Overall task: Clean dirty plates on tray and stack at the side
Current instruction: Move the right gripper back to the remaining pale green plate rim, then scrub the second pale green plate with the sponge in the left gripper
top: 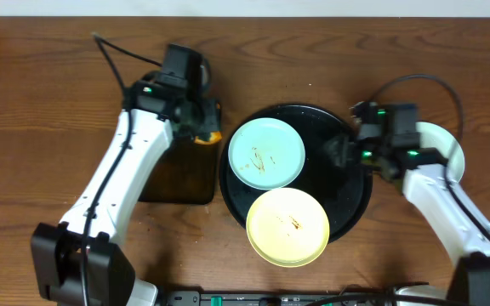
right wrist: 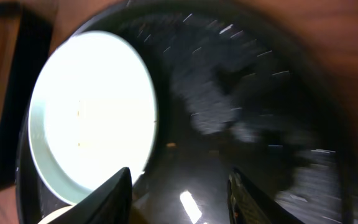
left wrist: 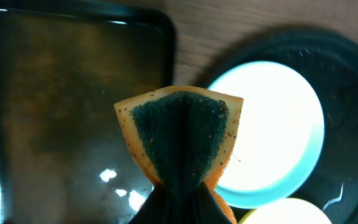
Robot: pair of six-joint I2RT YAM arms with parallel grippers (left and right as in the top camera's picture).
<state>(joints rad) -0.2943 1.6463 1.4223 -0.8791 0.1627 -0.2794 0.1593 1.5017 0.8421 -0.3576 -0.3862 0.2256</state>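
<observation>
Overhanging the 6 o'clock rim of the large round glossy black tray (top: pixel 340 194), the pale yellow round plate (top: pixel 287 226) lies nearest; the pale mint round plate (top: pixel 266 153), smudged at centre, sits inside at 10 o'clock. Right end effector (top: pixel 340 154), fingers wide and empty, hovers over the tray's 3 o'clock side. A third pale plate (top: pixel 447 144) rests on the brown wood-grain table (top: pixel 41 102) beyond that rim. Left end effector (top: pixel 202 127) pinches an orange sponge with dark green face (left wrist: pixel 179 130) above the rectangular dark tray (top: pixel 173 178), at 9 o'clock.
</observation>
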